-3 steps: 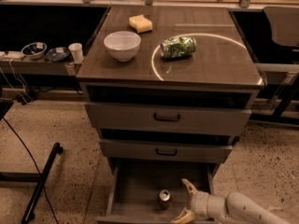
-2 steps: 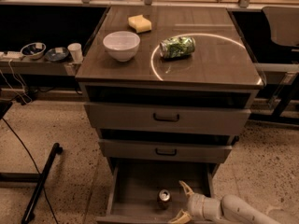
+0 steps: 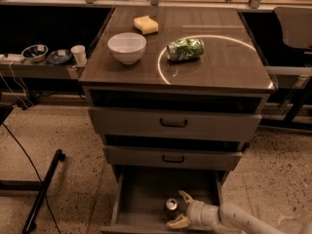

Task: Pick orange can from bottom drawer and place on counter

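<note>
In the open bottom drawer, close to its front edge, the orange can stands upright. The gripper reaches in from the right with its fingers spread wide, the can between their tips. I cannot tell whether they touch it. On the counter, a white bowl sits near the left edge. A green can lies on its side mid-top, and a sponge lies toward the far edge.
</note>
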Controlling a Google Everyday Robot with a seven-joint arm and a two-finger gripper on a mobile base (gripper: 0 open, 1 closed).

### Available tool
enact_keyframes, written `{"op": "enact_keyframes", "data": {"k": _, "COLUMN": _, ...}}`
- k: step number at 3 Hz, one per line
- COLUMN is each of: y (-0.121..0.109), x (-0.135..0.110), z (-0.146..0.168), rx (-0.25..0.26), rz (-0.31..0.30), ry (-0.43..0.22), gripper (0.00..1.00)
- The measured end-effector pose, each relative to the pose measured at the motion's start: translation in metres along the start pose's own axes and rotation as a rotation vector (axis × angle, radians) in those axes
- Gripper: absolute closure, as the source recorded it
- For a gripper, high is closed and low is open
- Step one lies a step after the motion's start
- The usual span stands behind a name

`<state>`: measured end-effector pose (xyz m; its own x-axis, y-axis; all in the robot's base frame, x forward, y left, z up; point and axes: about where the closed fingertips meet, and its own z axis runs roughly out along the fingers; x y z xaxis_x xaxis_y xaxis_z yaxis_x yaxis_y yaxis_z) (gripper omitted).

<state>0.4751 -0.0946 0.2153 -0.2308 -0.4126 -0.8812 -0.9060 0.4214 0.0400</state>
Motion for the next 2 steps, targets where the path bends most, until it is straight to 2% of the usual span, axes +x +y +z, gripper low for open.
{"op": "enact_keyframes", "data": {"k": 2, "y": -0.009, "x": 0.034, "z": 0.027, "rx": 0.002, "rz": 0.085, "ry": 0.034, "gripper": 0.59}}
